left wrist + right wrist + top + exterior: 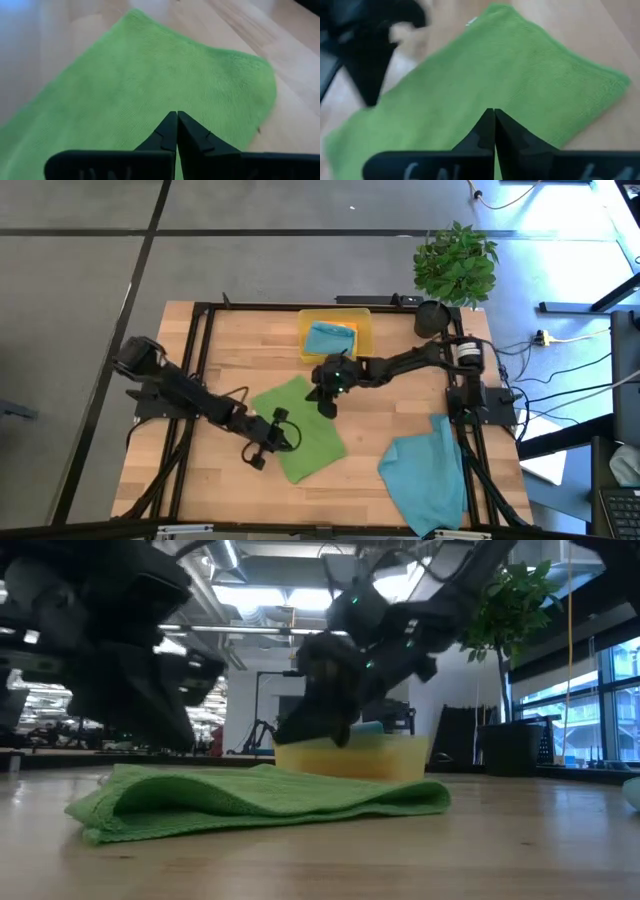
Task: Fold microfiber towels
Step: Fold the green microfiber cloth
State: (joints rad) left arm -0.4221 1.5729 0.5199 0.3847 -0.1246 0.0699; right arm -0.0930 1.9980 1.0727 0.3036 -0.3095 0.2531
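Judging from the desk (200, 350), the folding was partly done. The green towel (298, 428) lay doubled over at the desk's middle, its fold apparently still unfinished. One teal towel (329, 338) sat folded in the yellow tray (363, 321); another teal towel (430, 470) lay crumpled near the right front edge, not yet folded. The left hand (283, 438) and right hand (325, 406) hovered over the green towel, both pinched fully closed and gripping nothing.

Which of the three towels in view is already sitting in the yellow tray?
The folded teal towel inside the yellow tray at the table's far edge. The green towel lies mid-table; the other teal towel sits loose near the right front corner.
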